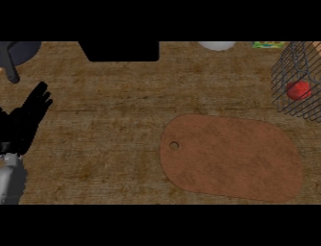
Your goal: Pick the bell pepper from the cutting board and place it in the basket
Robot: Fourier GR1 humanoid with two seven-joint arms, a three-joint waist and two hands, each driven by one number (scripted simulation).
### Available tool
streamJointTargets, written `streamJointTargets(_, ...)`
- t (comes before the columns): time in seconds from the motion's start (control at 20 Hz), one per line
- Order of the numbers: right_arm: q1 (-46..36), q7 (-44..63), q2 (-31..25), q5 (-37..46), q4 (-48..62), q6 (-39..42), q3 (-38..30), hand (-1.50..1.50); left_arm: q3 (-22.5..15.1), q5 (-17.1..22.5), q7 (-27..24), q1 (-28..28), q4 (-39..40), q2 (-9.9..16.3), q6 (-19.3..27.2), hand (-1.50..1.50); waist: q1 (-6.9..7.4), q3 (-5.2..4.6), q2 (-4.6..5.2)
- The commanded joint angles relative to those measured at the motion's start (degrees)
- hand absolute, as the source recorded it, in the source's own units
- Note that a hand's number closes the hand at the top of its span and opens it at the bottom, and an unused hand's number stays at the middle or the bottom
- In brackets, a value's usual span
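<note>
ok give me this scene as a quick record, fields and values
counter: brown wooden top
cutting board: brown, rounded, hole near its left edge, nothing on it
basket: dark wire, upper right
bell pepper: red, inside the basket
left hand: open, fingers up, resting at the left edge
right hand: not in view
pan: dark, top left corner
task state: pepper already in basket

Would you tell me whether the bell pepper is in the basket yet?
In: the red bell pepper sits behind the basket wires; the cutting board is bare.
</note>
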Motion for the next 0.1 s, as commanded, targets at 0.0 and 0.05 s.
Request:
streamJointTargets(0.0, 5.56, -6.55, -7.03, -2.18, 9.89, 8.87, -2.48, -1.50, 1.40, 0.70, -0.66, -0.88, 1.81, 1.72, -1.31, 0.00, 0.46, 0.04, 0.19)
streamJointTargets(0.05, 7.75, -9.36, -8.32, -2.15, 12.09, 11.04, -3.21, -1.50, -1.55, -1.97, 0.12, -1.11, 0.23, -1.17, 1.60, 0.00, 0.24, 0.11, 0.20)
